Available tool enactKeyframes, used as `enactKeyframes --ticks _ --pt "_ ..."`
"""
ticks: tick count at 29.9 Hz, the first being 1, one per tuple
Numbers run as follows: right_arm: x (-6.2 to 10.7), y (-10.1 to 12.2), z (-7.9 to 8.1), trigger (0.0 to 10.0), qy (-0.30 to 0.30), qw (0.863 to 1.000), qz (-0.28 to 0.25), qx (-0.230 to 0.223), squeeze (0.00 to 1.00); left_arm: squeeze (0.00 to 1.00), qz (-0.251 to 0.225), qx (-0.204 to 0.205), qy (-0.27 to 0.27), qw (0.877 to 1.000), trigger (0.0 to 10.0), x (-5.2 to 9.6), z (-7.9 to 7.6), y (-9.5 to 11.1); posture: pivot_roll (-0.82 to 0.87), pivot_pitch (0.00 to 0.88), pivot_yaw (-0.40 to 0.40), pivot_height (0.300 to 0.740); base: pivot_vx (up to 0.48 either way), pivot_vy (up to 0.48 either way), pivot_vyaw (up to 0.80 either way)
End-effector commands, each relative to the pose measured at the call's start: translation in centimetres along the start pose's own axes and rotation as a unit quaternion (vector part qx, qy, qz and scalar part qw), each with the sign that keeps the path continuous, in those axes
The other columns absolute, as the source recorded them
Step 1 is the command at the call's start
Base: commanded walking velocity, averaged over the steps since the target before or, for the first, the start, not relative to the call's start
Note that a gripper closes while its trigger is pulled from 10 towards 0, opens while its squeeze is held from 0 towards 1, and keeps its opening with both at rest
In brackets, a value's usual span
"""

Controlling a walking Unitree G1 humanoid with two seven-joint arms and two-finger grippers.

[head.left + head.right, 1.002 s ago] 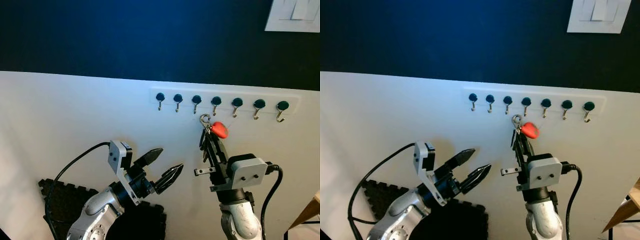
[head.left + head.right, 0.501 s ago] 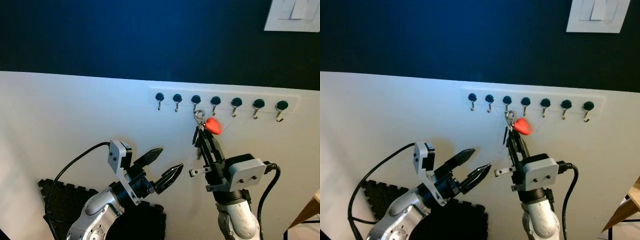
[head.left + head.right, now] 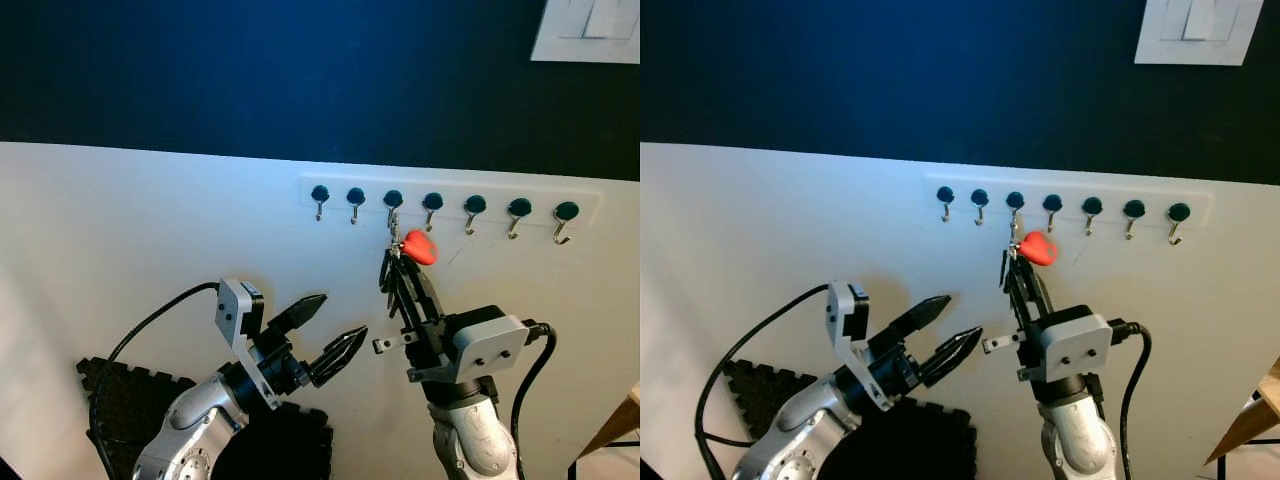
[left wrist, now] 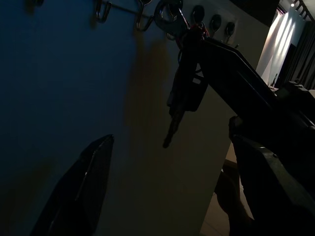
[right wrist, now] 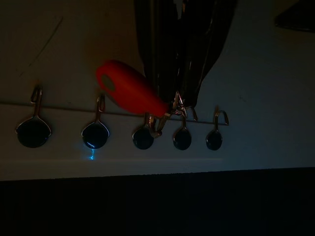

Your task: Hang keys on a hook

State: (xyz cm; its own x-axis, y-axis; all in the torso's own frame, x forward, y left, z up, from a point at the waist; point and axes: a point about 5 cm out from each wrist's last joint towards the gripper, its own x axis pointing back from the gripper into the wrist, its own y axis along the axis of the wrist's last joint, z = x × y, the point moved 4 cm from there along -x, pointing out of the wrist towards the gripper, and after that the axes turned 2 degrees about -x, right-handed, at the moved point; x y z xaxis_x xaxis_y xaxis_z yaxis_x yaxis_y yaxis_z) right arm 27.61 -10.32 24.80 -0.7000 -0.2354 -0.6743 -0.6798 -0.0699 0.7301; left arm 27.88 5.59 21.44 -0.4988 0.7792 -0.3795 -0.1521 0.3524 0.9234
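Keys (image 3: pixel 396 278), a dark metal bunch with a glossy red heart-shaped fob (image 3: pixel 419 247), sit pinched between the long black fingers of the right gripper (image 3: pixel 401 283), raised just under the third hook (image 3: pixel 392 207) from the left end of the white hook rail (image 3: pixel 585 200). The silver ring (image 4: pixel 167 12) sits right at that hook; whether it has caught cannot be told. Round dark knobs cap the thin metal hooks. The left wrist view shows the key blades dangling. The left gripper (image 3: pixel 325 335) hovers below, fingers spread, holding nothing, above a black foam mat (image 3: pixel 115 395).
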Motion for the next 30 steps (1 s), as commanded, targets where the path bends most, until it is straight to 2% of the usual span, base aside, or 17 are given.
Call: enactKeyframes --ticks 1,15,30 --pt "-0.05 0.18 -0.2 10.0 -0.009 1.0 -0.003 -0.003 0.0 0.0 0.007 -0.002 -0.003 1.0 10.0 0.13 0.06 0.06 0.05 0.05 0.041 0.74 0.0 0.0 0.0" --pt "0.01 -0.74 -0.8 10.0 -0.024 1.0 0.019 -0.002 0.0 0.0 0.009 -0.004 -0.003 1.0 10.0 0.2 0.08 -0.02 0.05 0.04 0.042 0.74 0.0 0.0 0.0" --pt "-0.65 -0.22 -0.07 10.0 0.013 1.0 0.006 0.021 0.0 0.0 0.006 -0.006 0.003 1.0 10.0 0.24 0.28 0.11 0.05 0.042 0.041 0.74 0.0 0.0 0.0"
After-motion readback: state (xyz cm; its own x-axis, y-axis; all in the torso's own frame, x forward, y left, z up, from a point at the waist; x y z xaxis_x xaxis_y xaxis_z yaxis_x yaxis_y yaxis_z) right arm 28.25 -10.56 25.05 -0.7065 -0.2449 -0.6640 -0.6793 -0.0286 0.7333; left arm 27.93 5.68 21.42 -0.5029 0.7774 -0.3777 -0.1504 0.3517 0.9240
